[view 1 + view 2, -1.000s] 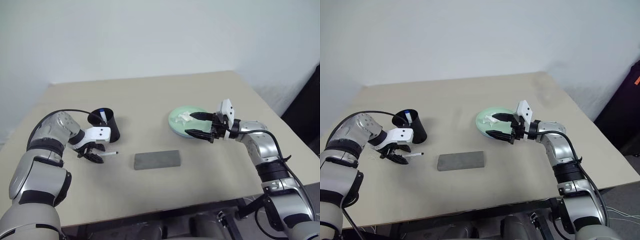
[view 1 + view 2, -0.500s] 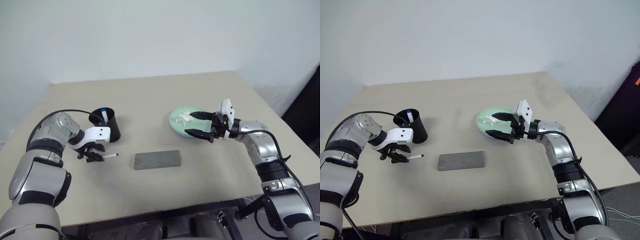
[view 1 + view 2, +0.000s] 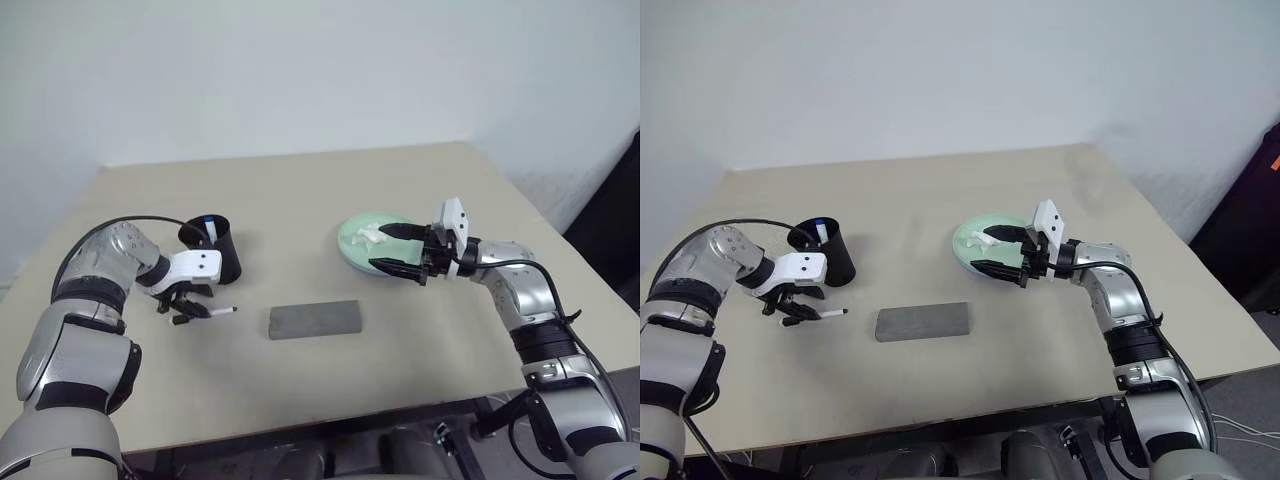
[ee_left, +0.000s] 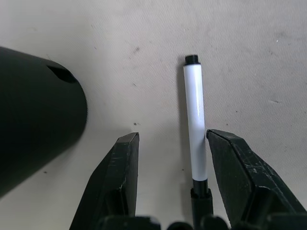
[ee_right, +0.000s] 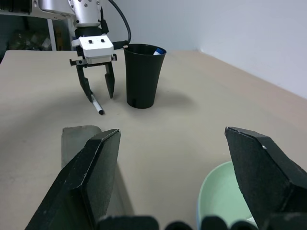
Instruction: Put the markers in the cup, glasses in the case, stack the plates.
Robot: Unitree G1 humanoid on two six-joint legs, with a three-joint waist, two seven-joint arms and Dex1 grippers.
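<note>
A white marker (image 4: 195,129) with a black cap lies flat on the table, just in front of the black cup (image 3: 222,255). My left gripper (image 3: 185,308) points down over it, open, its fingers straddling the marker's capped end, which lies next to one finger. A blue-capped marker (image 3: 207,226) stands inside the cup. The grey case (image 3: 314,320) lies shut at the table's middle. My right gripper (image 3: 382,248) is held level and open over the near side of the mint green plate (image 3: 350,252), with nothing between its fingers. The glasses are hidden.
A small white crumpled-looking thing (image 3: 368,235) lies on the plate. The beige table (image 3: 300,190) stretches bare behind the cup and the plate, up to a pale wall. The table's front edge runs close to the case.
The left gripper's fingers have narrowed around the black-capped marker without lifting it. The right arm has kept still.
</note>
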